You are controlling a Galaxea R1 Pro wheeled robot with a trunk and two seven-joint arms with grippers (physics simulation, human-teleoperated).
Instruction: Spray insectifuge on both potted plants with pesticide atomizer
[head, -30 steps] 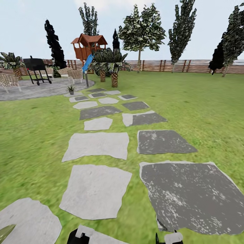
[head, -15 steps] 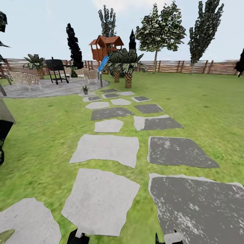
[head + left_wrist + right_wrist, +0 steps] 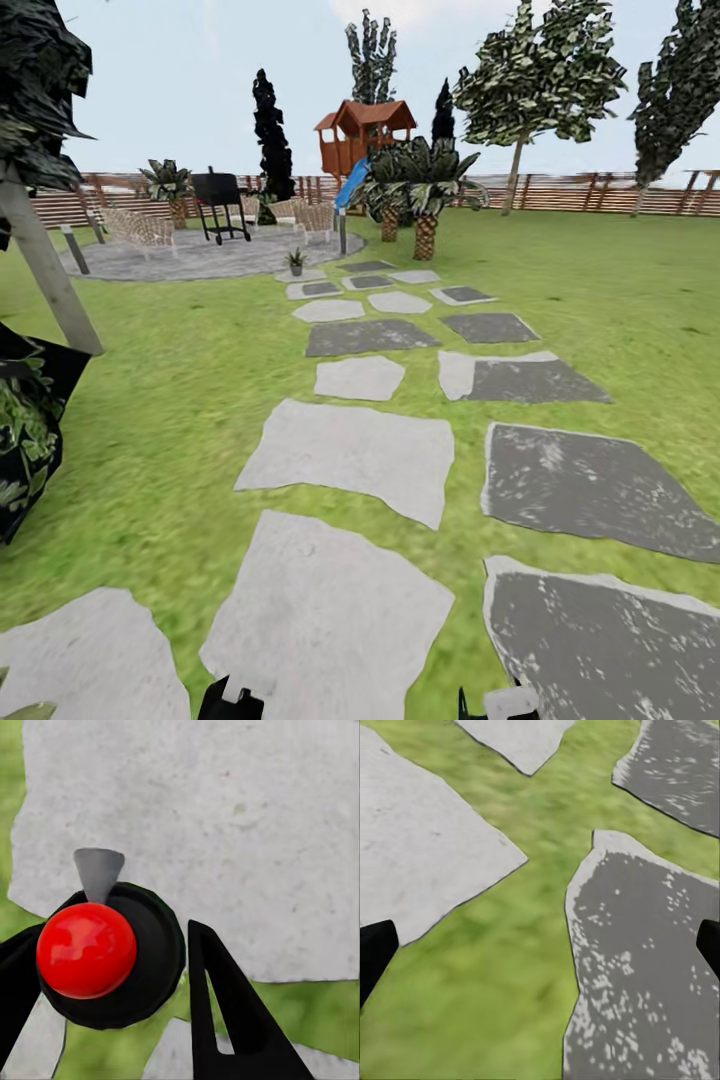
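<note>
I am on the garden's lawn (image 3: 170,400), facing a path of grey stepping stones (image 3: 350,450). One small potted plant (image 3: 295,262) stands far ahead at the edge of the round paved patio (image 3: 200,258). The pesticide atomizer is in view. My left gripper (image 3: 112,934) is closed around the atomizer over a pale stone, with a red ball on a black disc (image 3: 86,949) seen between its black fingers (image 3: 225,1012). My right gripper (image 3: 547,937) is open and empty above grass and stones, its fingertips (image 3: 375,952) far apart.
A big black-backed leafy bush (image 3: 25,430) and a leaning tree trunk (image 3: 45,265) stand close on the left. On the patio are a black grill (image 3: 220,198) and chairs (image 3: 140,228). Palms (image 3: 425,195), a wooden playhouse (image 3: 365,130) and the slatted fence (image 3: 600,192) lie far ahead.
The whole picture has shifted right, so the camera has turned left and moved forward a little. The bush and the trunk have come into view on the left. Both grippers look unchanged.
</note>
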